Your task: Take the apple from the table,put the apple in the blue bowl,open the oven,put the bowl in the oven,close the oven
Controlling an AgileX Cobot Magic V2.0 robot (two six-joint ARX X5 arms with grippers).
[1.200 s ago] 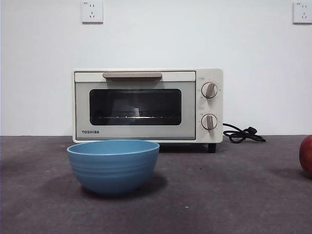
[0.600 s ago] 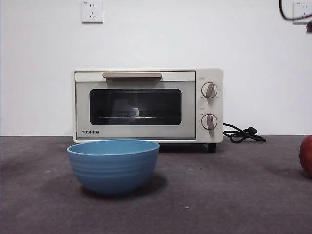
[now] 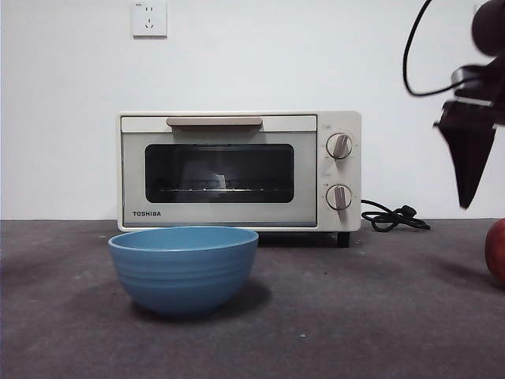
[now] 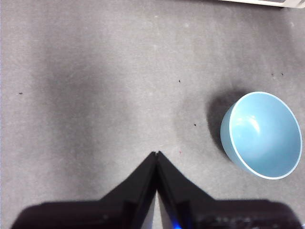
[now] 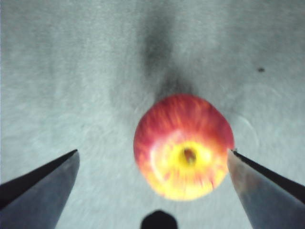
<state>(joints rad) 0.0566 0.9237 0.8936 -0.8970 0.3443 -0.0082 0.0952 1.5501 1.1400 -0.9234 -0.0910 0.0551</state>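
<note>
Right claw [image 5: 152,157] hangs spread wide above the apple [image 5: 183,145], gripping nothing, so the apple pickup is in hand: it should descend and close while the apple sits on the tabletop [image 3: 355,316], well apart from the blue bowl [image 3: 183,268].

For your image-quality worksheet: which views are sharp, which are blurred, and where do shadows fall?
Front view: sharp; the blue bowl shades the table beneath. Left wrist view: sharp, a dark shadow beside the bowl. Right wrist view: soft, the apple smeared, its shadow on the table beyond it.
</note>
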